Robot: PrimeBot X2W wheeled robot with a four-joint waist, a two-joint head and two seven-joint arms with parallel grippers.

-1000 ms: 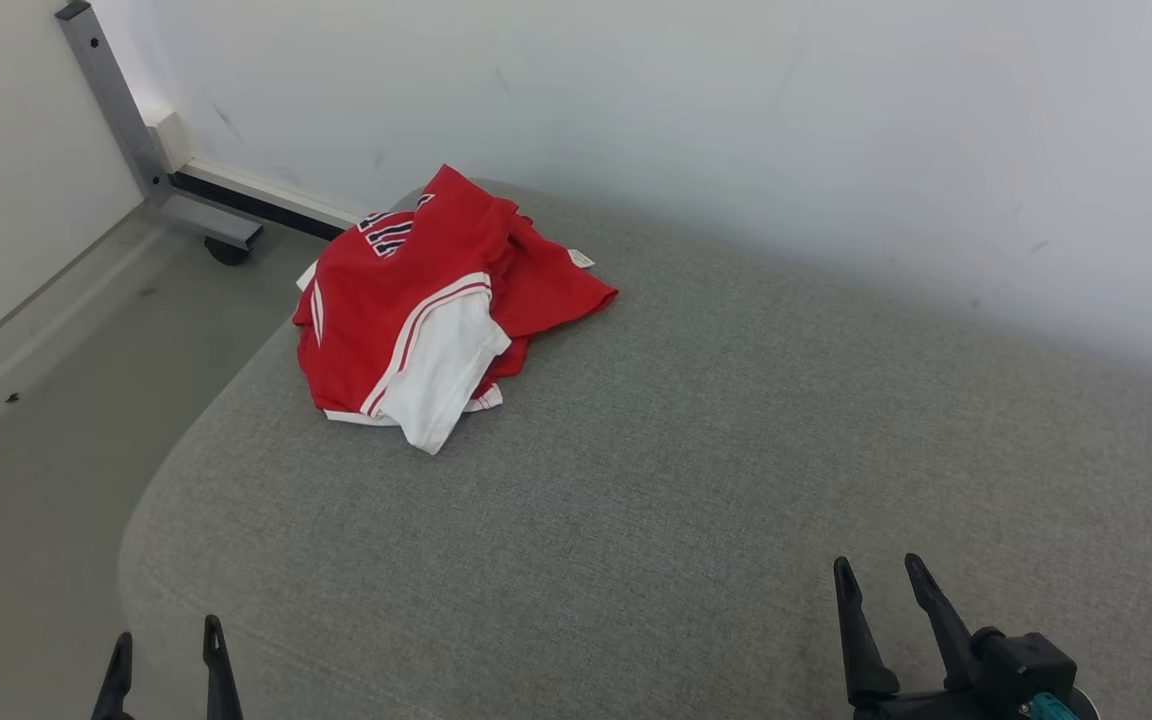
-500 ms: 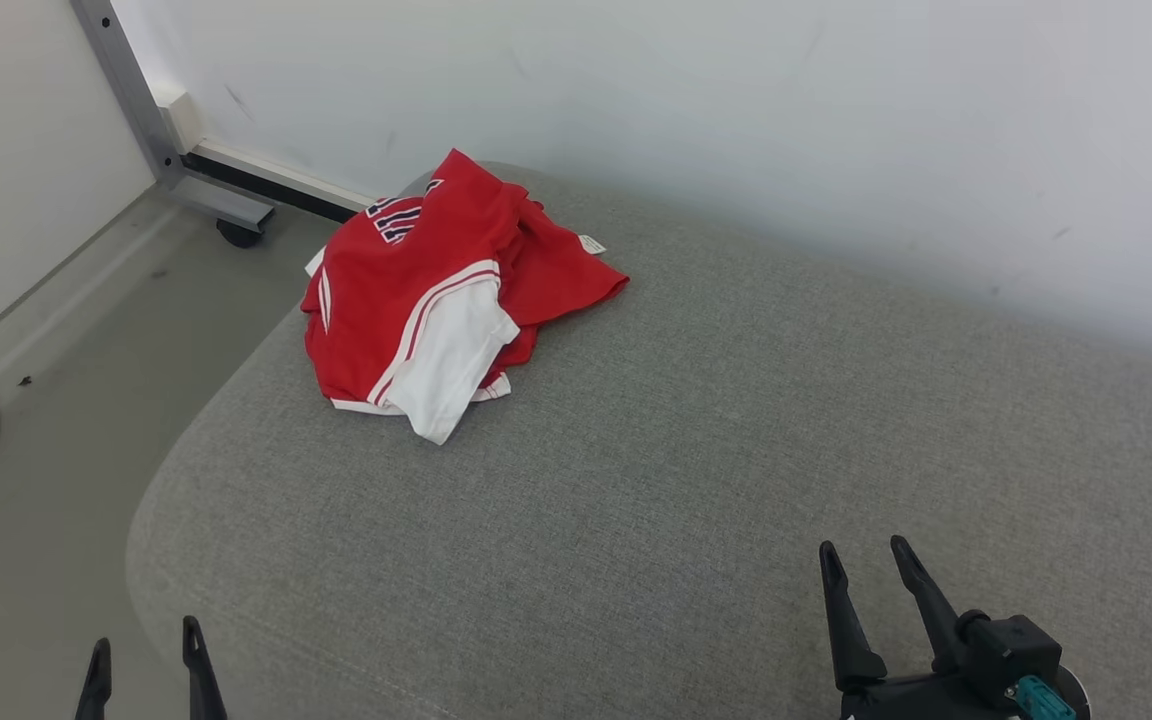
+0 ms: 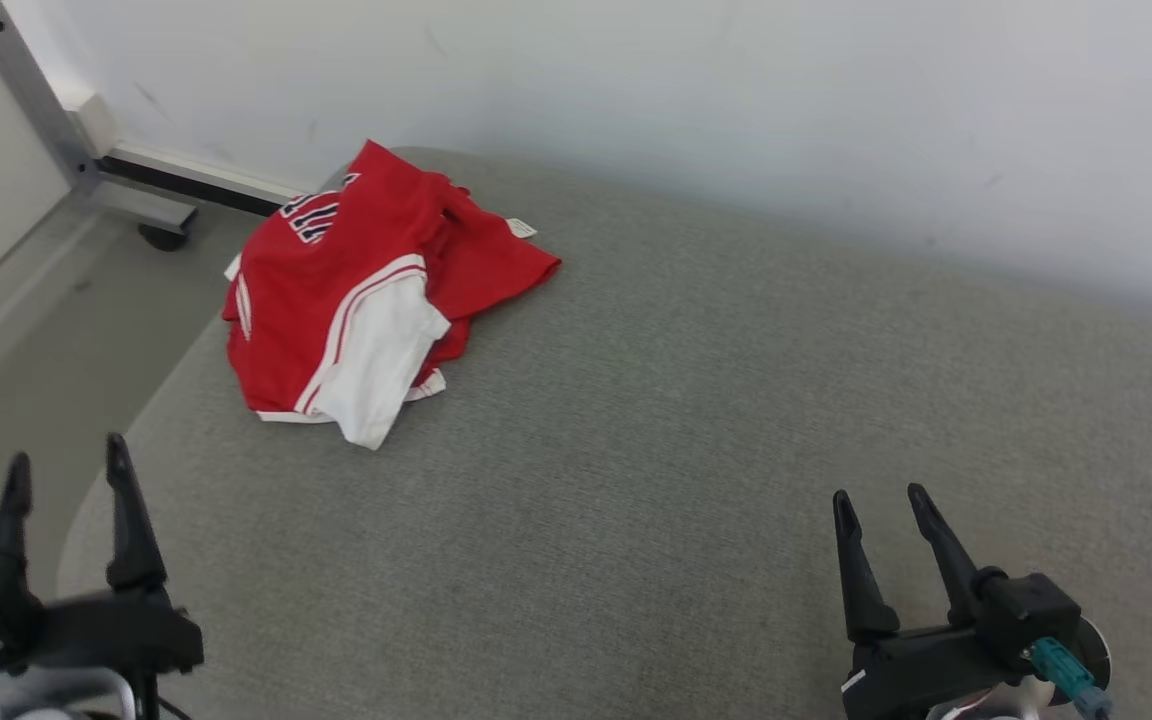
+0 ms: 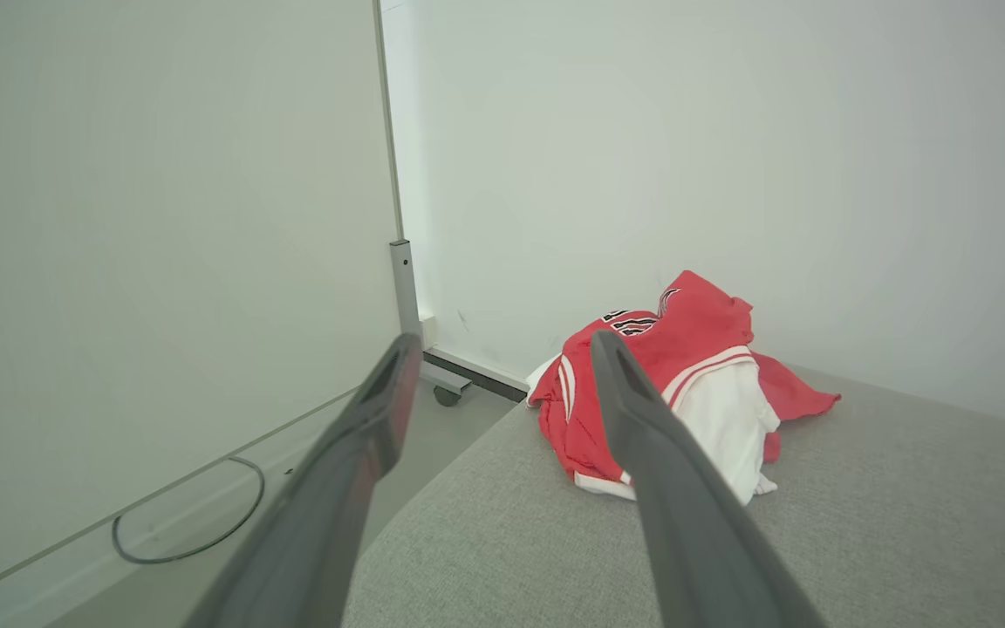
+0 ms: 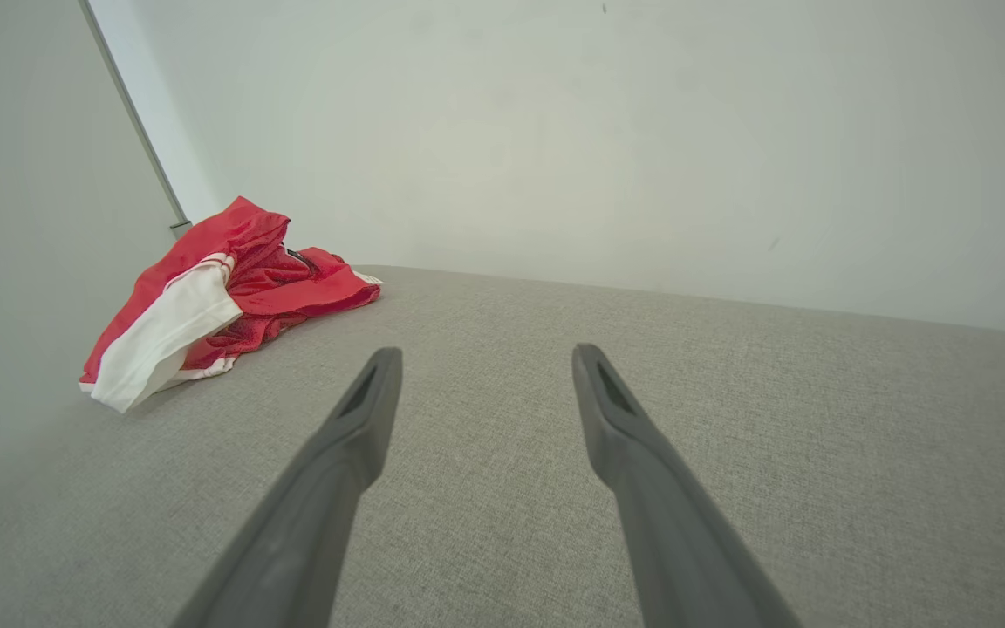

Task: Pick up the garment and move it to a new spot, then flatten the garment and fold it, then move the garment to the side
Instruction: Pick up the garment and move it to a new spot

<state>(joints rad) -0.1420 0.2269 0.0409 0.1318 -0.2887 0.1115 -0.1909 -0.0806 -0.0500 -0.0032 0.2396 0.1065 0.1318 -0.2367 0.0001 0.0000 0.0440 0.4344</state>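
Garment (image 3: 356, 300), item for pick-up: in neither of your grippers at this entry.

1. Left gripper (image 3: 67, 452). Fingers spread wide, nothing between them. It hung above the rounded edge of the grey cushion (image 3: 686, 450), probably so that you had a straight run at the cloth. The heap lay well ahead of its tips and slightly to their right.

2. Right gripper (image 3: 879, 494). Jaws likewise apart and empty, over bare cushion. The heap sat far ahead and well off to its left, so this arm looked the worse placed of the two.

3. Garment proper. Red jersey with a white sleeve, striped trim and dark lettering. It was bunched in a loose mound with the white panel lying over the red, probably because it had not yet been laid out. It rested on the cushion's corner farthest ahead of the left gripper.

4. Frame leg (image 3: 36, 110) with caster (image 3: 164, 238). Both stood on the floor (image 3: 26, 340) beyond the heap.

5. Wall (image 3: 736, 90). Plain, closing the scene behind everything.

Status, by judgement: you were at the first step, and the reach and pinch were not yet made.
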